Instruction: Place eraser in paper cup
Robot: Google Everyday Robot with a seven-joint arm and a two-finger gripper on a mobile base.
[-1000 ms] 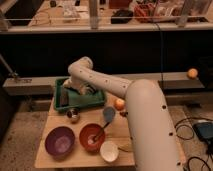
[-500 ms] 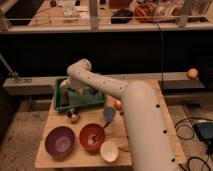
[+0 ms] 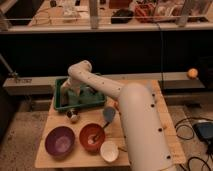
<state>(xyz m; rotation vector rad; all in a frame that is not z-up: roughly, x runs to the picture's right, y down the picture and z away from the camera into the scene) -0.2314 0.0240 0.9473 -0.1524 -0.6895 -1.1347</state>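
The tray point(image 3: 62, 106) was deep green, set on a pale, wood-coloured worktop point(image 3: 52, 122). The arm point(image 3: 135, 115) reaching into the tray was off-white, dotted with small dark spots along its casing, and its gripper point(image 3: 72, 95), low inside the tray, looked dim and greyish against the green. In front of the tray sat a purple bowl point(image 3: 60, 141) with a lighter violet inside, and an orange-red bowl point(image 3: 92, 136) with a pale smear at its bottom. Beyond these, farther from the tray, the paper cup point(image 3: 109, 151) was white with a cream inside. Far to the right of the tray a ball point(image 3: 192, 73) glowed orange against black
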